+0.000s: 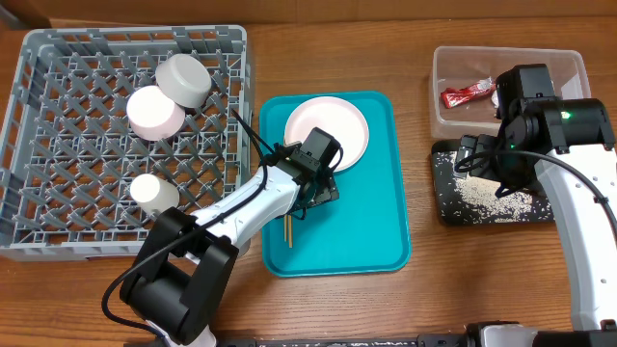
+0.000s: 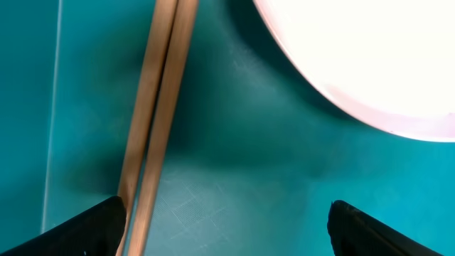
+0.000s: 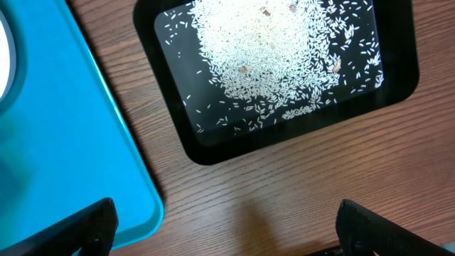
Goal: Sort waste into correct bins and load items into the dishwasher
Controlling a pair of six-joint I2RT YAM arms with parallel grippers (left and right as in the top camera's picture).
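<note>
Left gripper (image 2: 227, 213), jaws wide, over chopsticks (image 2: 160, 92)

Two bowls (image 1: 183, 80), one cup (image 1: 151, 192), one plate (image 1: 328, 120), two chopsticks (image 2: 158, 107). One rack (image 1: 58, 145), one teal tray (image 1: 366, 212), one tub (image 1: 578, 58), one black tray (image 1: 445, 183), one wrapper (image 1: 468, 93)

A wooden table (image 1: 424, 308) fills the whole view from above. Its top is a warm mid-brown with fine, darker grain lines running from left to right. The surface looks smooth and matte. Light is bright and even, with soft-edged shadows lying on the wood. A narrow dark strip (image 1: 366, 339) runs along the near edge of the table; what it is cannot be told.
</note>
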